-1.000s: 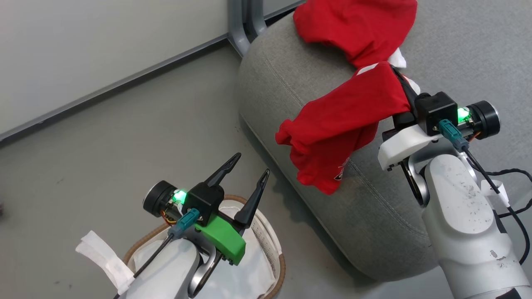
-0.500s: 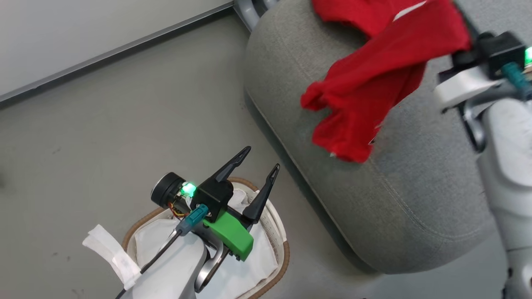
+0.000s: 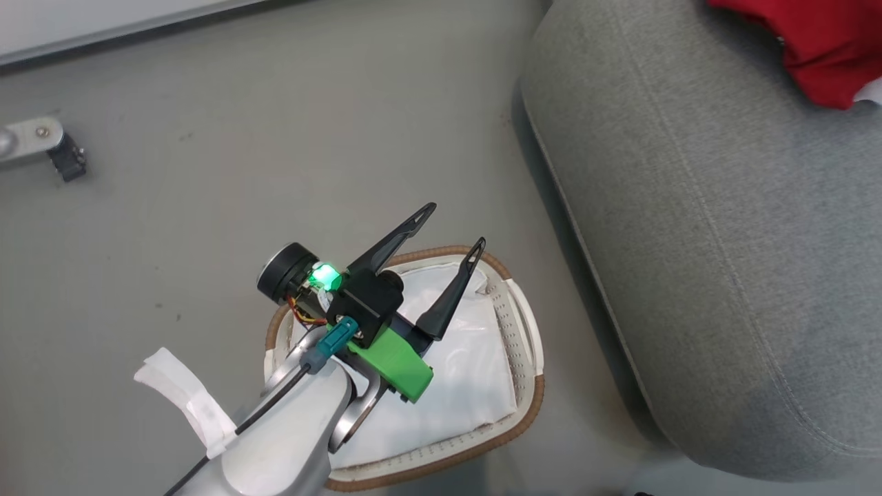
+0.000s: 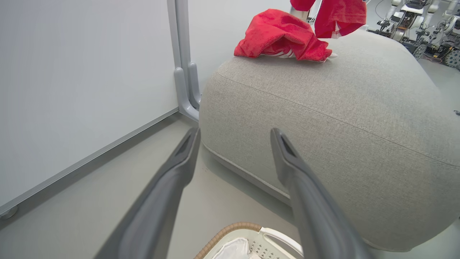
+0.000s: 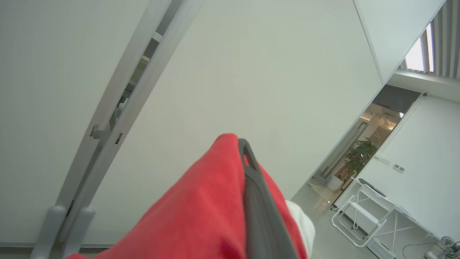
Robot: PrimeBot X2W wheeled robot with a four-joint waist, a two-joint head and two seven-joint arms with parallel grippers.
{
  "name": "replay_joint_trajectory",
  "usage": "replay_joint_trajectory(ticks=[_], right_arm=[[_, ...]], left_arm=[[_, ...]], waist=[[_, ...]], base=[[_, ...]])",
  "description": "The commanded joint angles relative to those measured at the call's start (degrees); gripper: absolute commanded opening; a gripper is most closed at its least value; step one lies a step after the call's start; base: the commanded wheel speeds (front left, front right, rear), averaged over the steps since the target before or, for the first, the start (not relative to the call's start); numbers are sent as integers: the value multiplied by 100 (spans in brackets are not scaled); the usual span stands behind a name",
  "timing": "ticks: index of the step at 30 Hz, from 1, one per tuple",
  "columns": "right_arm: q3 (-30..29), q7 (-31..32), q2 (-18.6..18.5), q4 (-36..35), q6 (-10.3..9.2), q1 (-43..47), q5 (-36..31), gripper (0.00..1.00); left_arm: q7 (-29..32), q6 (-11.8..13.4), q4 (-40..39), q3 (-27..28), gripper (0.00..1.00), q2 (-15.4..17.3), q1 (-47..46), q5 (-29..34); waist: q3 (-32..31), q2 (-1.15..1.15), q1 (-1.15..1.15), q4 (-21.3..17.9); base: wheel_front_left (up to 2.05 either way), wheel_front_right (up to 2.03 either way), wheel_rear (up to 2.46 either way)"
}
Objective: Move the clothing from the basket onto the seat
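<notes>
Left hand [image 3: 455,224]: hovers just above the basket, its two long dark fingers spread wide with nothing between them, tips pointing toward the sofa.
Right hand [image 5: 243,153]: raised toward the white wall and shut tight on a bright red soft fabric garment [image 5: 201,201], which drapes over one dark finger; a bit of white cloth shows beneath it.
Basket [image 3: 521,331]: oval, white perforated plastic with a brown woven rim, standing on the grey floor [image 3: 207,172] just left of the sofa; a crumpled white liner sheet [image 3: 475,365] lies inside.
Sofa [image 3: 689,207]: large, grey woven fabric, rounded edges, stitched seams.
Second red garment [image 4: 276,36]: soft, bunched in a heap on the sofa's top at its far side, white stripes showing at its lower edge; the held garment hangs just right of it.
</notes>
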Motion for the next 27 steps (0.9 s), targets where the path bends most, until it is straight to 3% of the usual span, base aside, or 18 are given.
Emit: replay_joint_trajectory(ticks=[1,9,18,21,23,27], right_arm=[[-32,-29,14,115,-8,138,-28,0],[-500,-117,339,1015,-9,641,-492,0],[-757,-314,786,1476,-9,1097,-799,0],[-765,-336,879,1354,-9,1233,-828,37],[-748,-327,919,1139,-9,1380,-802,100],[-624,-329,1021,833,-9,1779,-724,100]], left_arm=[[-2,-6,-58,5,100,18,-141,49],[12,59,-203,26,100,11,-410,120],[7,108,-165,48,100,54,-380,35],[6,122,-154,56,100,59,-349,8],[6,128,-141,58,100,57,-328,-25],[4,121,-93,74,100,38,-242,-106]], waist=[[623,0,-1,554],[1096,0,-1,739],[1094,0,-1,539],[1029,0,-1,456],[969,0,-1,394],[767,0,-1,266]], base=[[0,0,0],[0,0,0],[0,0,0],[0,0,0],[0,0,0],[0,0,0]])
